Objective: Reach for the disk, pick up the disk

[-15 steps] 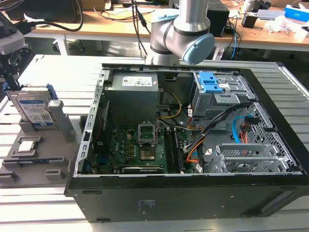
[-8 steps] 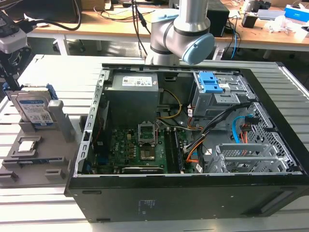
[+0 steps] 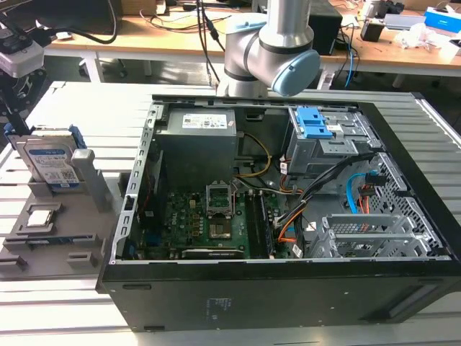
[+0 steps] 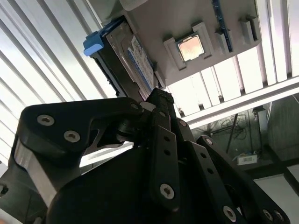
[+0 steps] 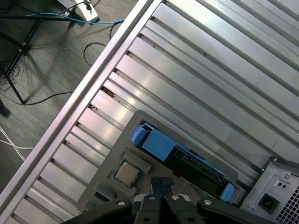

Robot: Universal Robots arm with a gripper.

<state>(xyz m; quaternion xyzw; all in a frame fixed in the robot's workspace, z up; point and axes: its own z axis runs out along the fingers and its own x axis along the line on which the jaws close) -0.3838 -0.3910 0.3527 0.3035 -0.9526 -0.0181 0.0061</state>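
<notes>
The disk (image 3: 50,162) is seen standing on edge in a grey holder (image 3: 85,216) at the left of the exterior view's frame, its long upper edge just beyond the hand (image 5: 161,184), whose fingers are drawn together, empty.

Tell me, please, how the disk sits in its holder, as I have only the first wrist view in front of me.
Observer: In the exterior view, the disk stands upright on its edge in a slot of the grey fixture.
Operator: Thank you. Which way does its labelled face point?
Observer: It is turned toward the chip, which lies flat in a recess of the same fixture.
Operator: And what is beside the fixture?
Observer: A computer case lies on the exterior view's right of it, open on top with the motherboard exposed.
</notes>
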